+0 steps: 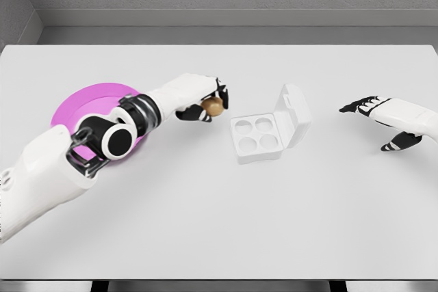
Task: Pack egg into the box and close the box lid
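The left hand (205, 102) grips a brown egg (213, 106) in its dark fingertips, the fingers curled around it so that only the right side of the egg shows. The hand and egg sit above the white desk (219, 223), between the magenta plate (85, 104) and the egg box (256, 138), near the box's left edge but not over it. The left arm reaches in from the lower left and crosses over the plate, hiding most of the plate's right half.

The egg box is white and stands open just right of the desk's middle. Its tray has four round cups, two by two, and all four are unfilled. The lid (294, 113) rises from the tray's right side, tilted a little away from the cups (its inner face is turned toward the left hand).

The right hand (383, 122) hovers over the desk at the far right, well apart from the box. Its fingers are spread and relaxed, pointing left toward the lid, with the thumb hanging lower, and it holds nothing.
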Motion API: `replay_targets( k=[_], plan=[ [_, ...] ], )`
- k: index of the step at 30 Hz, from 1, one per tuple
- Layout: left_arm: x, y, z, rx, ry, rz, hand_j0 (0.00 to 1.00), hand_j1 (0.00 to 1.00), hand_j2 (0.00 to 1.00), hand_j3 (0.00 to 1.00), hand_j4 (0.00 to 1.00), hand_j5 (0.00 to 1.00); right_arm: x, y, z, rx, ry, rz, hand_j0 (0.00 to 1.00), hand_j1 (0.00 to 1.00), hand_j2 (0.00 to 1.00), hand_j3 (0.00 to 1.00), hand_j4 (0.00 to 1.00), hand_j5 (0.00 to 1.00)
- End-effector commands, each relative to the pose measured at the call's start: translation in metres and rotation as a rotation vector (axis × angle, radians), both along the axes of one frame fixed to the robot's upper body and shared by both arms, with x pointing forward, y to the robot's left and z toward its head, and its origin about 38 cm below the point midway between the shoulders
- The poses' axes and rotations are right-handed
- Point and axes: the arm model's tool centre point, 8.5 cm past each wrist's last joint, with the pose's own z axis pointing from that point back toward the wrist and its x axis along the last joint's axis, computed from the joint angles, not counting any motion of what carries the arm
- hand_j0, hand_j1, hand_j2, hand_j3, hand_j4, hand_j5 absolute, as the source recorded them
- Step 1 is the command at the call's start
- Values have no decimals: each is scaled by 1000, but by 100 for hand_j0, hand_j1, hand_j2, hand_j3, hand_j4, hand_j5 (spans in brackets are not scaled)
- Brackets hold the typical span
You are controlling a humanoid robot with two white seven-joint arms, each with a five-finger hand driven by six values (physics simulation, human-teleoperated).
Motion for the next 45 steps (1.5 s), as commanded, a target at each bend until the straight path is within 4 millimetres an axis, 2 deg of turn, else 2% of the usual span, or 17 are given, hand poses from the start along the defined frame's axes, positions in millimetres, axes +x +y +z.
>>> replay_targets(
  k=[1, 9, 16, 23, 33, 45],
  plan=[
    [1, -7, -5, 1, 12, -6, 43, 43, 43, 43, 43, 43, 0, -1, 1, 5, -1, -3, 100, 100, 100, 100, 100, 100],
    [3, -21, -12, 5, 28, -21, 43, 43, 43, 43, 43, 43, 0, -3, 0, 2, 3, -11, 100, 100, 100, 100, 100, 100],
    [1, -31, -8, -3, 20, -42, 43, 43, 43, 43, 43, 43, 0, -3, 0, 2, 3, -11, 100, 100, 100, 100, 100, 100],
    [0, -48, -12, -9, 34, -65, 43, 43, 43, 43, 43, 43, 0, -4, 0, 2, 3, -12, 100, 100, 100, 100, 100, 100],
    [3, -60, -15, -8, 44, -72, 43, 43, 43, 43, 43, 43, 0, -6, -1, 1, 6, -18, 100, 100, 100, 100, 100, 100],
    [5, -73, -28, 5, 76, -76, 43, 43, 43, 43, 43, 43, 0, -6, -1, 1, 6, -18, 100, 100, 100, 100, 100, 100]
  ],
)
